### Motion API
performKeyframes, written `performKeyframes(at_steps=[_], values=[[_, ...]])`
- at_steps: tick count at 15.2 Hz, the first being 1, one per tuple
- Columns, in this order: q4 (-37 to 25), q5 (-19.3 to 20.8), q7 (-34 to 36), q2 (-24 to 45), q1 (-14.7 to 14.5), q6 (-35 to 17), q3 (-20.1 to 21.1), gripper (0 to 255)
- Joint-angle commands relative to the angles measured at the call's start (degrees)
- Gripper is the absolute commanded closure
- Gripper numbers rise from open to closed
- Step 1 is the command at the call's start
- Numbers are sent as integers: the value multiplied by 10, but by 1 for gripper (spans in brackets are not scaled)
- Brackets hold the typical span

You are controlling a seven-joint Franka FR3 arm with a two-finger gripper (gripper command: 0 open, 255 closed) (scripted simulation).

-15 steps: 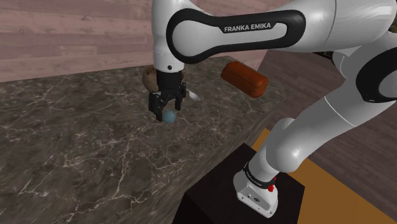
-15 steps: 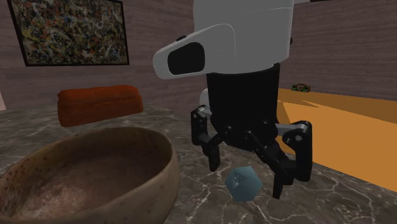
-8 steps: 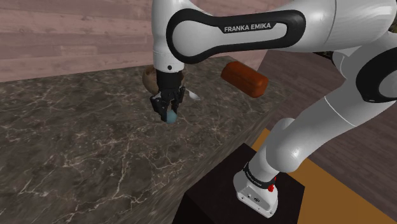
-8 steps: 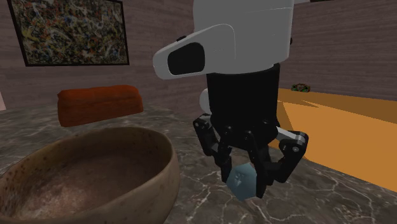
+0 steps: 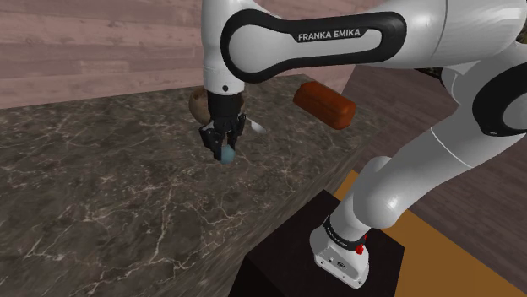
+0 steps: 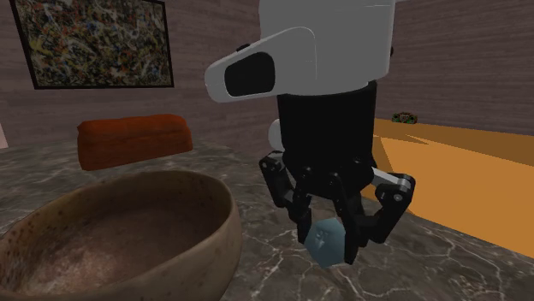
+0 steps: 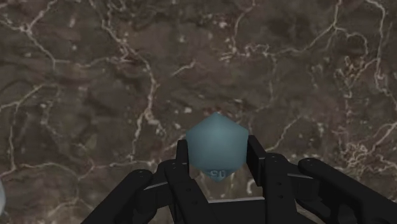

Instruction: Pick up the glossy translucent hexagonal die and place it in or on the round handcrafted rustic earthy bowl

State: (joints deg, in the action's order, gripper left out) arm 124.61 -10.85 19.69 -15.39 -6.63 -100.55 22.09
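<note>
Shoulder view: see the tool (image 5: pixel 226 148) clamped on the blue-grey translucent die (image 5: pixel 226 155), low over the marble counter (image 5: pixel 101 194). A second ago stood apart around it; half a second ago closed. Means grasp made, lift hardly begun, carry to the brown speckled bowl (image 5: pixel 198 103) just behind the arm yet to do. Count one die, one bowl, one red-brown block (image 5: pixel 324 104), one small whitish thing (image 5: pixel 256 126) of unclear kind.

Second exterior view: find the die pinched between the black fingers (image 6: pixel 301 226), just beside the bowl and outside it. Cannot tell whether clear of the counter. Add one painting (image 6: pixel 94 43) to the count.

Wrist view: confirm both fingers pressed against the die's sides, veined counter beneath.
</note>
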Motion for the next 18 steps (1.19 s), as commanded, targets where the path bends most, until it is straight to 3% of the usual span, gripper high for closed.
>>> performKeyframes(at_steps=[1,18], values=[[-9,0,1,-3,0,12,-1,255],[-138,5,12,-5,4,142,-11,255]])
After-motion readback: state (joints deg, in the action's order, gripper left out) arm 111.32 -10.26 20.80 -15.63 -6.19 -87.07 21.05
